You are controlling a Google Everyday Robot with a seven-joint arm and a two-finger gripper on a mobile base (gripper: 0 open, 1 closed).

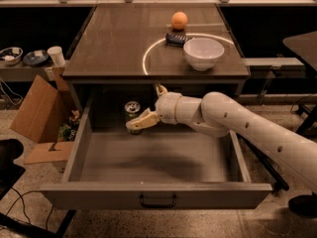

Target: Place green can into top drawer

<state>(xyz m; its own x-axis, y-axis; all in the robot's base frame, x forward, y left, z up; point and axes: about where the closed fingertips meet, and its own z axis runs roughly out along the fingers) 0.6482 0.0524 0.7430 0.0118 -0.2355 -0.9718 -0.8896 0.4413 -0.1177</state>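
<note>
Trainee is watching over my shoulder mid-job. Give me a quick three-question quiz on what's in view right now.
1. True or false: the green can stands upright inside the open top drawer.
2. Where is the gripper?
A) hovering over the bowl
B) inside the drawer, right beside the can, jaws open
C) down by the cardboard box
3. Fill in: behind the white bowl lies a round object coloured ____.

Key: 1 true; 2 B; 3 orange.
</note>
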